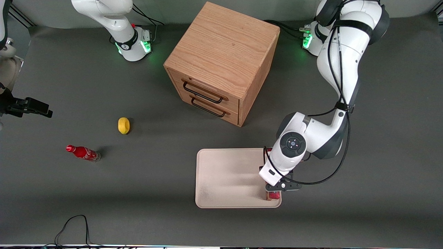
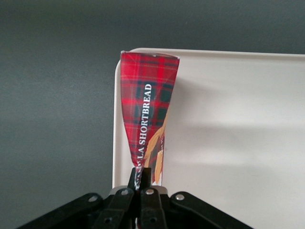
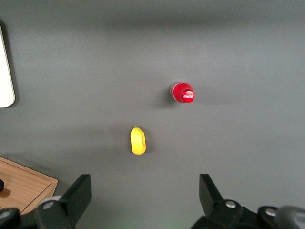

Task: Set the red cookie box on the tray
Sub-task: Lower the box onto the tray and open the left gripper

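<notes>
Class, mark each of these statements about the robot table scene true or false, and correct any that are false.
1. The gripper is shut on the red cookie box. True.
2. The box is held over the middle of the tray. False: it is at the tray's edge toward the working arm's end.
3. The wooden drawer cabinet has two drawers with dark handles. True.
4. The red soda bottle stands on the tray. False: it is on the table, toward the parked arm's end.
5. The lemon lies on the table. True.
</notes>
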Controlling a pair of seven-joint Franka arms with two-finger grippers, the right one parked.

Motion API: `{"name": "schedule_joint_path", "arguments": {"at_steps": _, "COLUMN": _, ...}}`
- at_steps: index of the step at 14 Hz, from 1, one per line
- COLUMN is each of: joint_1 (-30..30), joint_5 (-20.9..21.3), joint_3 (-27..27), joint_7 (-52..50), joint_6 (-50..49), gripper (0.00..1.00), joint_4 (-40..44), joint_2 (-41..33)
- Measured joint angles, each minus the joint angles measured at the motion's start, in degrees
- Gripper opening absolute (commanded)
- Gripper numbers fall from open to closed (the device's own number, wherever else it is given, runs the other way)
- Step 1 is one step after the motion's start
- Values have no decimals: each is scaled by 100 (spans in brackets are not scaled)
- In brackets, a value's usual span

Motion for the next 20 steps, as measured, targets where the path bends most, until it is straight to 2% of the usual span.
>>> {"name": "schedule_joint_path", "arguments": {"at_steps": 3, "joint_1": -1, "joint_5": 1, "joint_3": -2, "joint_7": -6, "joint_6": 118, "gripper": 0, "joint_4": -23, "joint_2": 31}}
{"name": "schedule_joint_path", "arguments": {"at_steps": 4, "joint_1": -1, "joint_5": 1, "joint_3": -2, "joint_7": -7, "joint_6": 127, "gripper": 53, "joint_4": -25, "joint_2": 32}}
{"name": "schedule_joint_path", "arguments": {"at_steps": 5, "joint_1": -1, "joint_5": 1, "joint_3": -2, "joint_7": -14, "joint_6": 129, "gripper": 100, "joint_4": -26, "joint_2": 33}}
{"name": "schedule_joint_path", "arguments": {"at_steps": 14, "joint_1": 85, "joint_5": 0, "joint_3": -4, "joint_7": -332, "joint_6": 43, "gripper": 100, "joint_4": 88, "joint_2": -94}}
{"name": "schedule_joint_path", "arguments": {"at_steps": 18, "joint_1": 112, "joint_5": -13, "joint_3": -14, "joint_7": -388, "joint_6": -1025, "gripper": 100, "joint_4": 302, "joint_2": -802}}
{"name": "schedule_joint_path", "arguments": {"at_steps": 20, "joint_1": 158, "joint_5": -164, "joint_3": -17, "joint_7": -420, "joint_6": -1568, "gripper": 100, "joint_4": 326, "joint_2": -1332}}
